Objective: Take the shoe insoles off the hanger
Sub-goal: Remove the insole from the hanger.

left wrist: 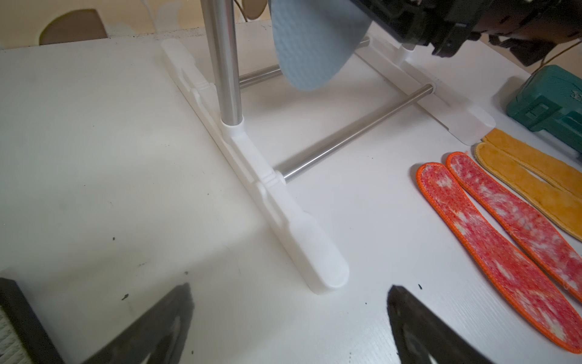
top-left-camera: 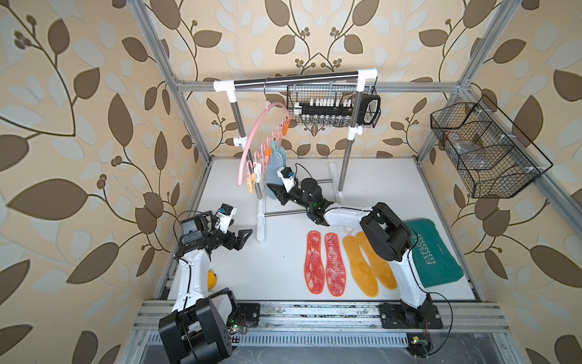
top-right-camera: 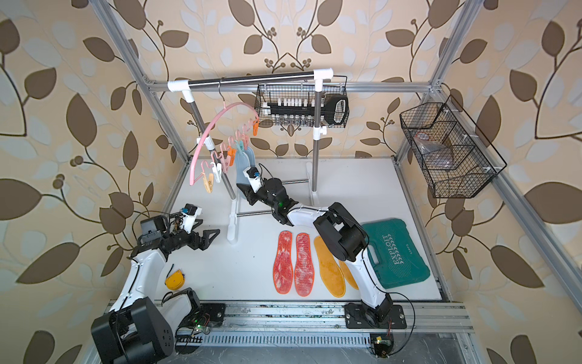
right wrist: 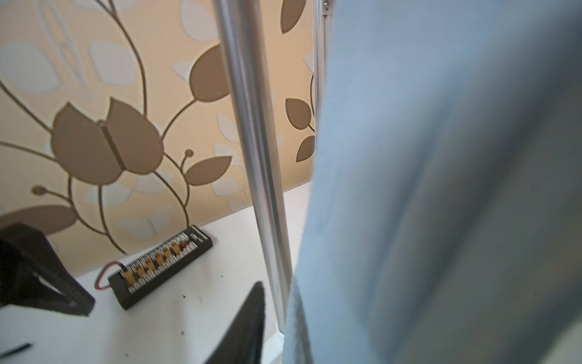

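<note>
The pink hanger (top-left-camera: pixel 248 143) hangs by its hook from the steel rack's top bar. Grey-blue shoe insoles (top-left-camera: pixel 277 160) (right wrist: pixel 441 189) still hang from its teal clips. My right gripper (top-left-camera: pixel 276 193) has their lower end between its jaws. One finger (right wrist: pixel 248 324) stands a sliver from the insole's face, and the other finger is hidden behind it. Two red-and-white insoles (top-left-camera: pixel 315 261) and two orange-yellow insoles (top-left-camera: pixel 359 268) lie flat on the table. My left gripper (top-left-camera: pixel 244 238) (left wrist: pixel 289 286) hovers open and empty near the rack's foot.
The rack's white feet (left wrist: pixel 283 214) and cross rods lie on the table under the hanger. A green case (top-left-camera: pixel 436 255) sits at the right, and a yellow tape measure (top-right-camera: pixel 174 279) at the front left. One wire basket (top-left-camera: pixel 333 107) hangs on the back wall, another (top-left-camera: pixel 485 151) on the right wall.
</note>
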You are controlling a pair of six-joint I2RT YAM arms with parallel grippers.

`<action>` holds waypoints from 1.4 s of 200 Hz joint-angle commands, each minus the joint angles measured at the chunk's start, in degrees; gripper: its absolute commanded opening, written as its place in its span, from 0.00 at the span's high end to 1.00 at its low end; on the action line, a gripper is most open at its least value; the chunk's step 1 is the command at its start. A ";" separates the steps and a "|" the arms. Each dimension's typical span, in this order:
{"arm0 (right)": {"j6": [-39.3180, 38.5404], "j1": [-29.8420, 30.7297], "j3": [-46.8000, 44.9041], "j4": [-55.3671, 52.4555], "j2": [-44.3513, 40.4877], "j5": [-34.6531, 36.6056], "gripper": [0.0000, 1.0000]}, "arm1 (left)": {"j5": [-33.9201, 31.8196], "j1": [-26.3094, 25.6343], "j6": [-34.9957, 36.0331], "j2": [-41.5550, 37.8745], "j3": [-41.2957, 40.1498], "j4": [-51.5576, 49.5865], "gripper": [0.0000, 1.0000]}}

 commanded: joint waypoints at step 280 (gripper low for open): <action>4.97 0.90 -29.61 -26.66 -44.40 8.75 0.93 | 13.73 -1.24 13.84 6.01 14.84 -18.94 0.01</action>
